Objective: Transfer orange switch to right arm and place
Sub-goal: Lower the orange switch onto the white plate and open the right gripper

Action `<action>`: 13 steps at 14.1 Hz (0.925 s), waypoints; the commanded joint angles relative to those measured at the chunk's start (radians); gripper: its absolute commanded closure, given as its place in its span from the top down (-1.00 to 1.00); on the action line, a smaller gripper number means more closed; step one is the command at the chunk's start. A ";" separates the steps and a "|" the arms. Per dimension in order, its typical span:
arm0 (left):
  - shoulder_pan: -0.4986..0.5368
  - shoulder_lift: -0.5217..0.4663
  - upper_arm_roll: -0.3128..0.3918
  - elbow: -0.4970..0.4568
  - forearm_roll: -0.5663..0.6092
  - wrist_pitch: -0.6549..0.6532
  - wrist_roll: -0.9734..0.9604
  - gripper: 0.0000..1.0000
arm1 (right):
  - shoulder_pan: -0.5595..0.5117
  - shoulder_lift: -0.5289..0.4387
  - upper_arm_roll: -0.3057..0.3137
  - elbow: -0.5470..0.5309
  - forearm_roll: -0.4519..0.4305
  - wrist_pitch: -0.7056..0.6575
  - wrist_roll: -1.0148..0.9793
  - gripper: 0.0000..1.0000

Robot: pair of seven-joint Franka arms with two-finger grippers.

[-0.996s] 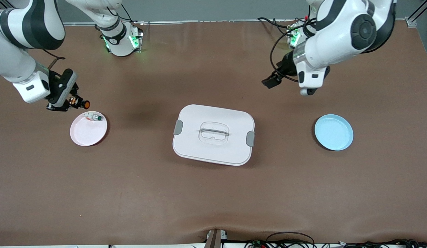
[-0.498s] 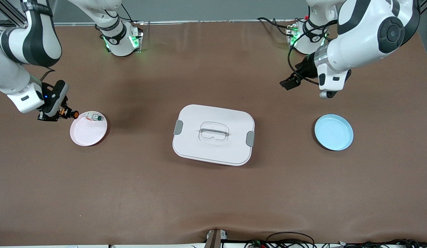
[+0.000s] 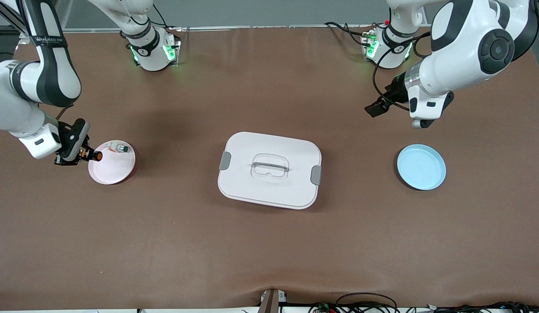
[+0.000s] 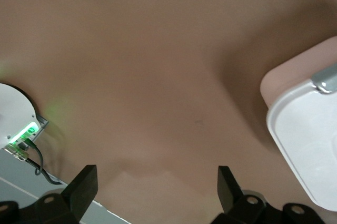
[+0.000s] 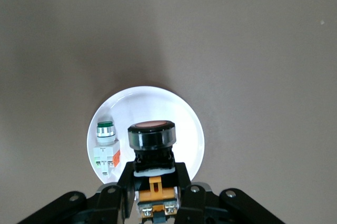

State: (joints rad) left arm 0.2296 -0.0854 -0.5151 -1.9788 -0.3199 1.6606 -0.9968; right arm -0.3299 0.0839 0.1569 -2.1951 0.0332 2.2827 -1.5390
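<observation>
Right gripper (image 3: 84, 155): pinched on the orange switch (image 3: 93, 156), well above the rim of the pink plate (image 3: 115, 171) at the right arm's end of the table; in its wrist view the jaws clamp the switch's lower body (image 5: 152, 179), cap pointing out over the plate.

Orange switch: round orange cap, black collar, tan end; off the table, carried well above the plate's edge.

Handling: judged light, rigid and hard-shelled; the smooth round cap looks likely to slip, so the squared lower body, where it is now held, seems the surest grip.

On the plate: a small silver-white switch with green cap (image 3: 120, 148), lying near the rim, below the carried one.

Left gripper (image 3: 419, 123): spread wide, nothing between its fingers (image 4: 84, 190); the arm waits above bare table, near the blue plate (image 3: 421, 167).

Centre of table: white lidded box (image 3: 269, 169) with grey latches, well apart from both plates.

Writing: lettering on the right arm's dark link, too small to read with confidence.
</observation>
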 commanded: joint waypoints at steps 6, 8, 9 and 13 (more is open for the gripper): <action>0.039 0.019 -0.008 -0.035 0.056 0.061 0.030 1.00 | -0.060 0.115 0.017 0.009 -0.019 0.110 -0.055 -1.00; 0.051 0.015 -0.008 -0.058 0.088 0.064 0.101 1.00 | -0.063 0.145 0.016 0.008 -0.025 0.132 -0.055 -1.00; 0.069 0.013 -0.008 -0.063 0.090 0.065 0.151 1.00 | -0.066 0.154 0.016 0.006 -0.033 0.145 -0.055 -1.00; 0.115 0.010 -0.008 -0.075 0.107 0.065 0.323 1.00 | -0.069 0.186 0.016 -0.032 -0.041 0.222 -0.055 -1.00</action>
State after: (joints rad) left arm 0.3139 -0.0568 -0.5143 -2.0350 -0.2400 1.7156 -0.7478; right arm -0.3743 0.2614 0.1567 -2.1993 0.0154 2.4533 -1.5819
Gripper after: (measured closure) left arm 0.000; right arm 0.648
